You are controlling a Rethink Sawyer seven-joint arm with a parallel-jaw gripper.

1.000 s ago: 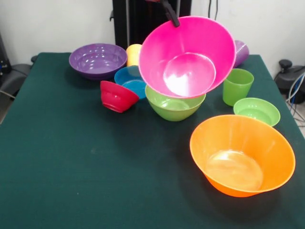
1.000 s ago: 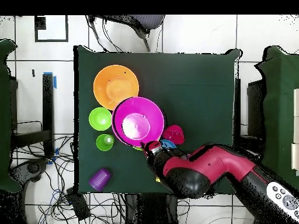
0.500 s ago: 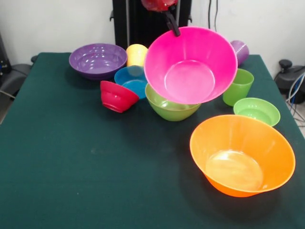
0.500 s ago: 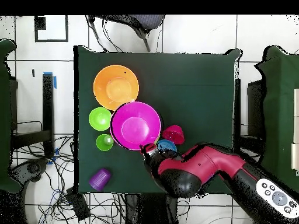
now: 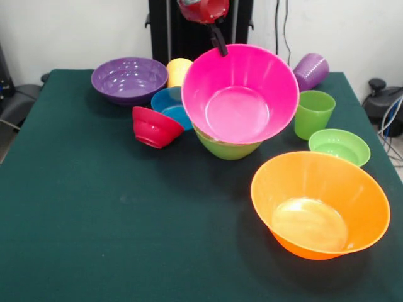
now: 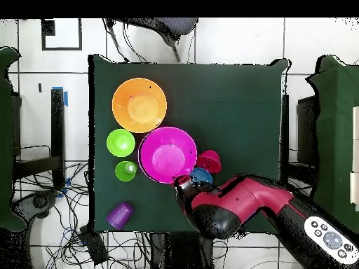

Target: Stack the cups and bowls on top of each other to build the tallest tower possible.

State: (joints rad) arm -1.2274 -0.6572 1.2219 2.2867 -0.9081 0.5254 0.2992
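The desk [image 5: 94, 207] is covered in plain dark green cloth. The large bowls are glossy pink [image 5: 242, 94] and orange [image 5: 321, 204]; the orange one shows a paler, shiny bottom. Under the pink bowl sits a lime green bowl [image 5: 230, 148]. A purple bowl [image 5: 129, 78], a red bowl [image 5: 154, 127], a blue bowl [image 5: 171, 106] and a small light green bowl [image 5: 340, 146] are all single-coloured. The cups are yellow-orange [image 5: 178, 70], green [image 5: 313, 113] and translucent purple [image 5: 311, 69]. The arm [image 6: 238, 203] is red and black, with a black finger [image 5: 219, 41]. The wall behind is white.
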